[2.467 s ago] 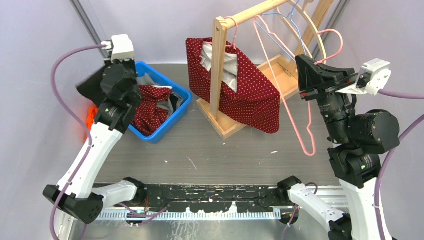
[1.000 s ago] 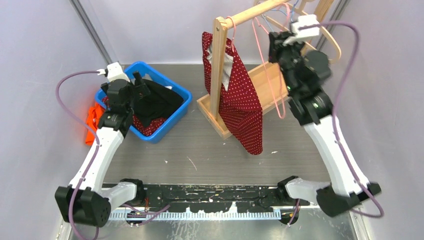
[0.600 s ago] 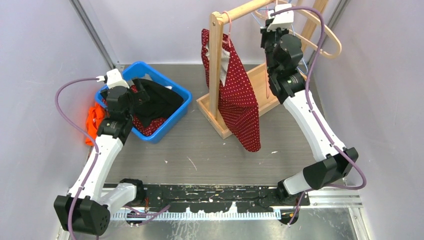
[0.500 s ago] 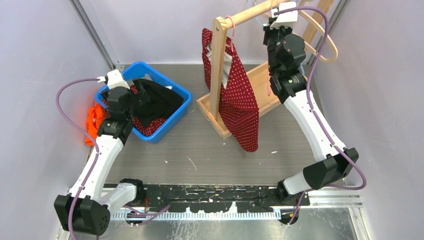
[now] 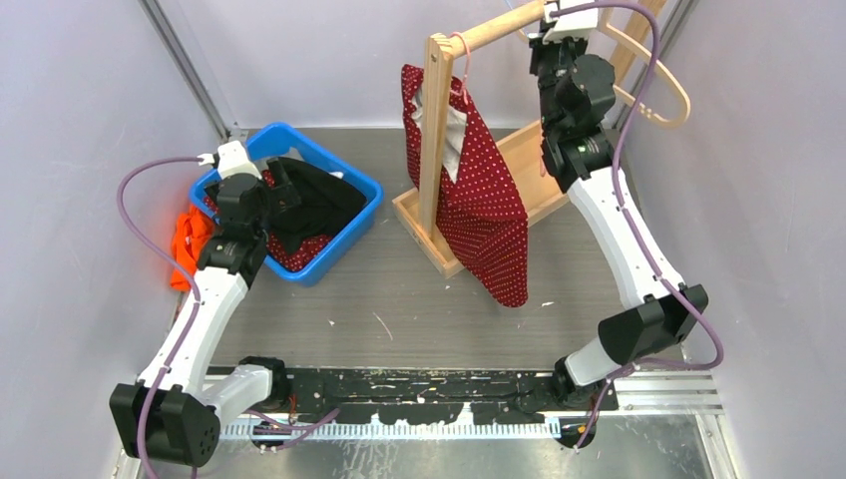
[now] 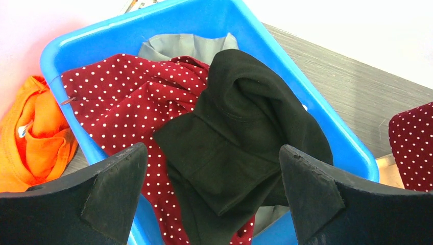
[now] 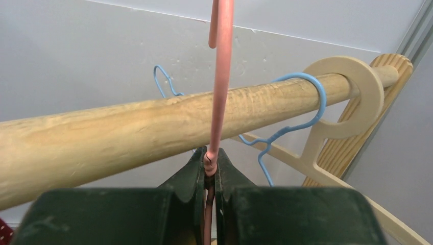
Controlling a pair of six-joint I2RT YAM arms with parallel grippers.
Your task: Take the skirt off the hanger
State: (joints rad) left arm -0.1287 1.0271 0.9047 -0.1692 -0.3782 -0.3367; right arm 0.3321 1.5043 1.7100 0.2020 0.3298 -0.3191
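My right claw sits pinched on the pink hanger just under the wooden rail, with a blue hanger and a beige hanger crowding the rail beside it. I see bare counter in front of the rack, though the upright post and hanging skirt wall off its left end

The left arm was up high with the black cloth in its grip. It has come down, the cloth now lies in the bin, and the left gripper hangs wide open over it. The right arm was farther forward on the right, with the pink hanger far from the rod. It has reached back and slightly down, and the right gripper now pinches the hanger right at the rod. The red skirt was spread wide and now hangs thin.
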